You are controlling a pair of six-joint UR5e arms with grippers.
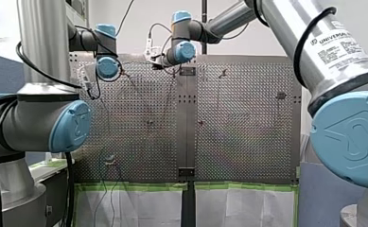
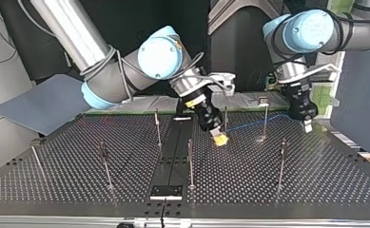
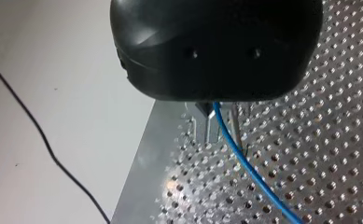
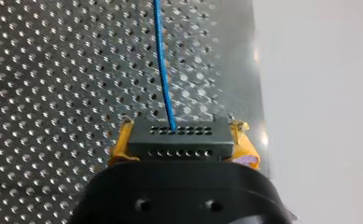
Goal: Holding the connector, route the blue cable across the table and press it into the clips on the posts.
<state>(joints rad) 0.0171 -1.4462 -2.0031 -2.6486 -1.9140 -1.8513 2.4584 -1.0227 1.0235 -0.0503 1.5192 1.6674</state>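
Clamping connector (image 4: 179, 137) in right gripper (image 4: 183, 143), between yellow pads (image 4: 244, 149); trailing blue cable (image 4: 163, 60) toward twelve o'clock to left gripper (image 2: 307, 124), not managing to tell its grip. Judging cable light, limp, slippery; favouring holding rigid connector.

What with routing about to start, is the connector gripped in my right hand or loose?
Gripped: the connector sits between the yellow pads of my right hand, the blue cable running out ahead.
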